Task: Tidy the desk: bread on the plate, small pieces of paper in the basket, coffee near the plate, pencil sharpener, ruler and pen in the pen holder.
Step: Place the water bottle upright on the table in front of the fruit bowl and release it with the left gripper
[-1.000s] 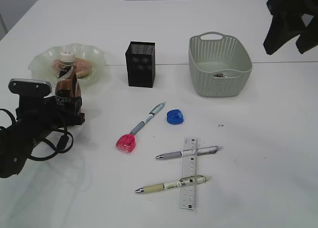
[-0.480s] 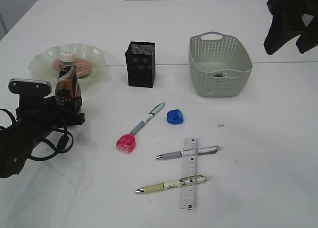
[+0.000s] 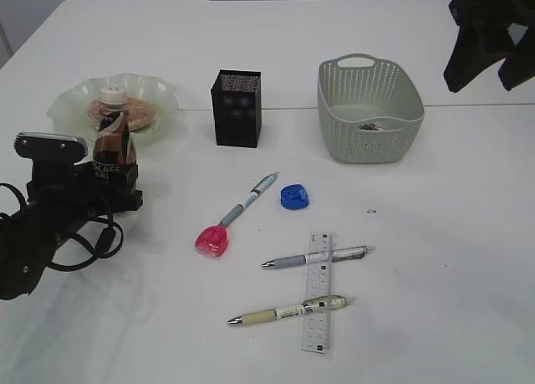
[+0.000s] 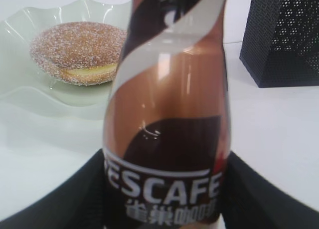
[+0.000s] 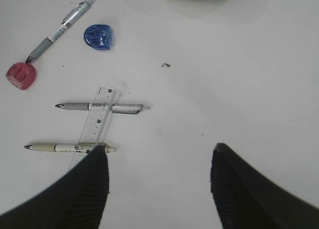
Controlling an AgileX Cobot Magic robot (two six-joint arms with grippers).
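My left gripper (image 3: 113,179) is shut on the brown coffee bottle (image 3: 111,141), which stands upright beside the green plate (image 3: 71,95) with the sugared bread (image 3: 138,112) on it. In the left wrist view the fingers (image 4: 167,189) flank the bottle (image 4: 169,114). A blue pencil sharpener (image 3: 293,197), a pink one (image 3: 212,241), a ruler (image 3: 318,292) and three pens (image 3: 251,197) (image 3: 318,257) (image 3: 288,311) lie on the table. The black pen holder (image 3: 236,108) stands at the back. My right gripper (image 3: 489,37) is open, empty and raised at the far right.
A green basket (image 3: 368,145) holds a paper scrap (image 3: 369,125). Another tiny scrap (image 3: 372,210) lies on the white table in front of it. The right wrist view (image 5: 159,159) looks down on the ruler (image 5: 97,121) and blue sharpener (image 5: 98,37).
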